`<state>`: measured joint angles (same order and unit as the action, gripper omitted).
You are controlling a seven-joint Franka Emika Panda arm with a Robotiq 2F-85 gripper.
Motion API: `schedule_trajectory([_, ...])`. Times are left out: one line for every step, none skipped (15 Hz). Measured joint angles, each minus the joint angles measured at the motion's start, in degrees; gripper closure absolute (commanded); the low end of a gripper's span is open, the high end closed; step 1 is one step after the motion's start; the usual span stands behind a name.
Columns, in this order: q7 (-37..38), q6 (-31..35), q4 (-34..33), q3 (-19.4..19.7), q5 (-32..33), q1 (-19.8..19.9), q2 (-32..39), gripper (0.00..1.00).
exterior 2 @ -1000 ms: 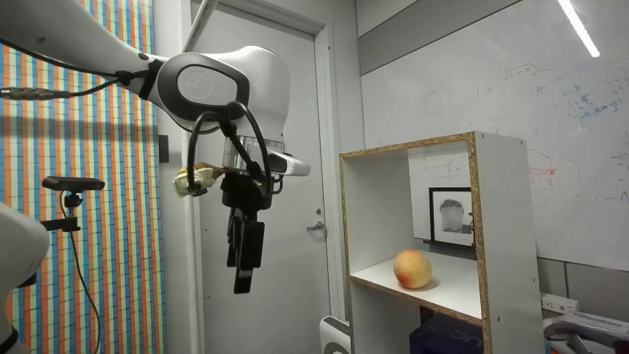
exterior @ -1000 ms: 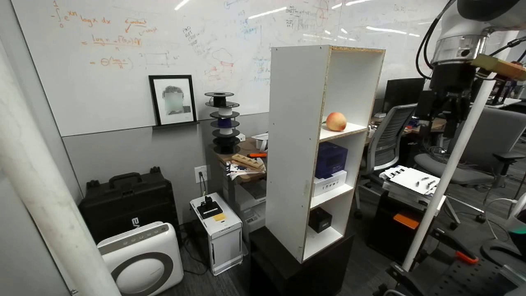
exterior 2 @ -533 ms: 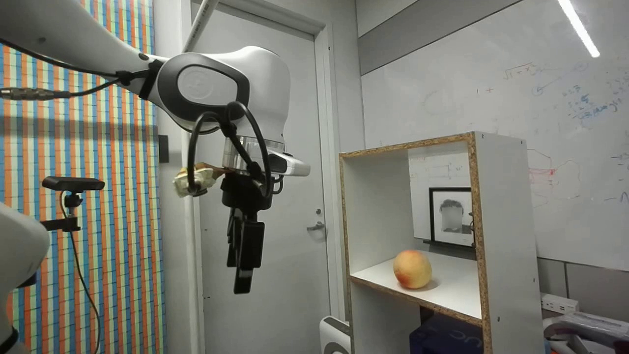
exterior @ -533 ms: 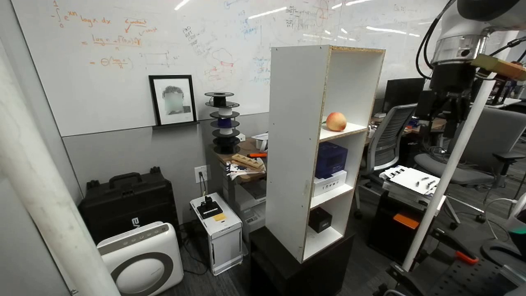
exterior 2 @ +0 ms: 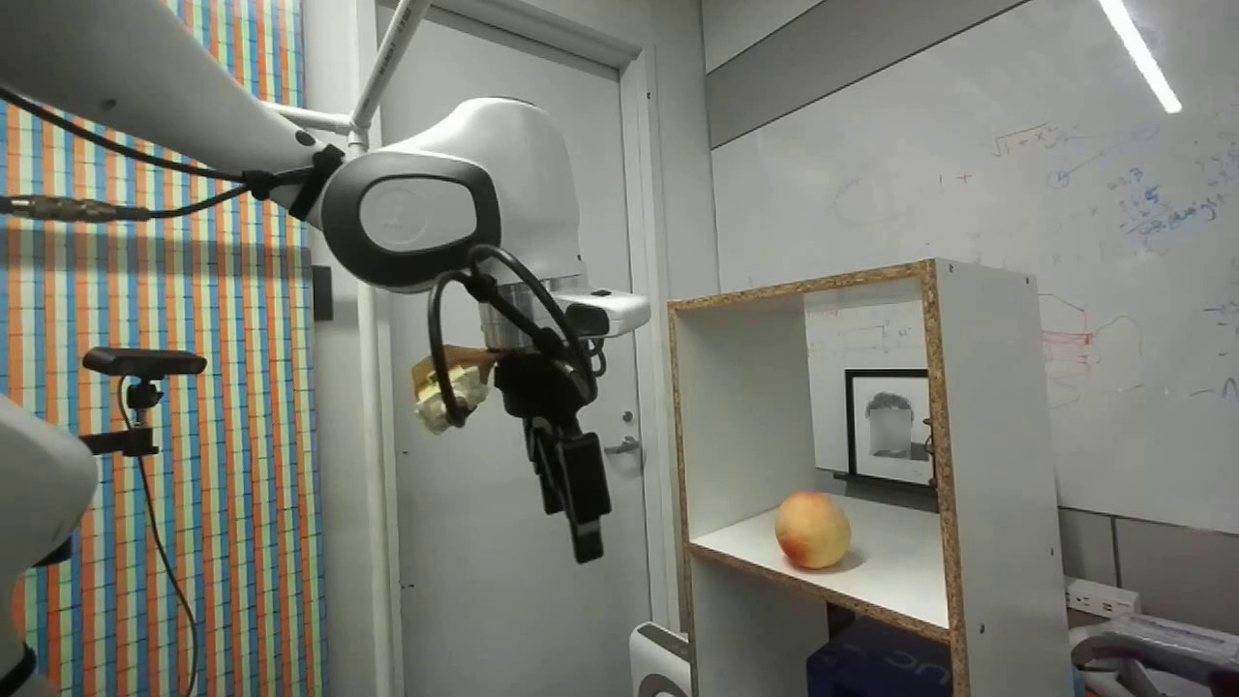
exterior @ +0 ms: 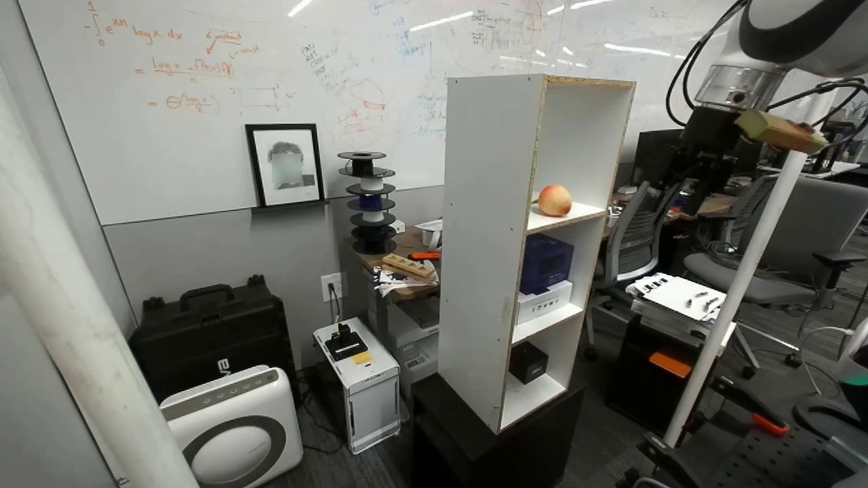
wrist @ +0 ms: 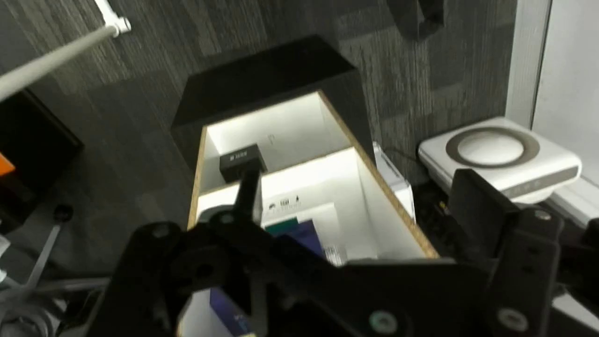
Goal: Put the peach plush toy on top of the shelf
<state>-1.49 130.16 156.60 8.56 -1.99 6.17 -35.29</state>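
Observation:
The peach plush toy (exterior: 555, 200) rests on the floor of the top compartment of the white shelf (exterior: 489, 237), under its flat top. The toy (exterior 2: 813, 530) and the shelf (exterior 2: 997, 436) show in both exterior views. My gripper (exterior 2: 578, 528) hangs in front of the shelf's open side, tilted, with its fingers pointing down and towards it, apart from toy and shelf. In the wrist view my gripper (wrist: 361, 193) is open, its two fingers wide apart with nothing between them. The lower compartments of the shelf (wrist: 395, 206) show beyond them; the toy cannot be made out there.
A blue-purple box (exterior: 546, 263) on a white box (exterior: 544, 303) fills the middle compartment. A small black box (exterior: 528, 362) sits in the bottom one. The shelf stands on a black base (exterior: 498, 447). A white pole (exterior: 739, 298) stands near the arm. A door (exterior 2: 513, 387) is behind the gripper.
The arm and gripper have moved towards the shelf and tilted in the last half second. The peach plush toy and shelf have not moved.

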Motion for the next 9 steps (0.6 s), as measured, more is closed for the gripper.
schedule_trajectory([-0.3,4.9,0.0,0.3,-0.9,-0.1,1.4,0.0])
schedule_trajectory([-0.8,10.0,-0.1,0.7,-2.0,-0.4,3.1,0.0])
schedule_trajectory([-1.6,14.9,-0.3,1.0,-3.0,-0.9,4.9,0.0])
schedule_trajectory([-2.6,19.5,-0.7,1.4,-4.1,-1.7,7.0,0.0])
schedule_trajectory([-3.6,23.3,-1.4,1.9,-5.3,-2.9,9.3,0.0])
schedule_trajectory([-4.6,26.2,-2.5,2.4,-6.7,-4.3,11.9,0.0])
schedule_trajectory([-5.5,28.6,-4.0,2.9,-8.4,-5.8,14.6,0.0])
schedule_trajectory([-6.6,30.7,-5.6,3.5,-10.2,-7.4,17.3,0.0])
schedule_trajectory([-7.9,32.8,-7.5,4.3,-13.2,-9.3,20.1,0.0])
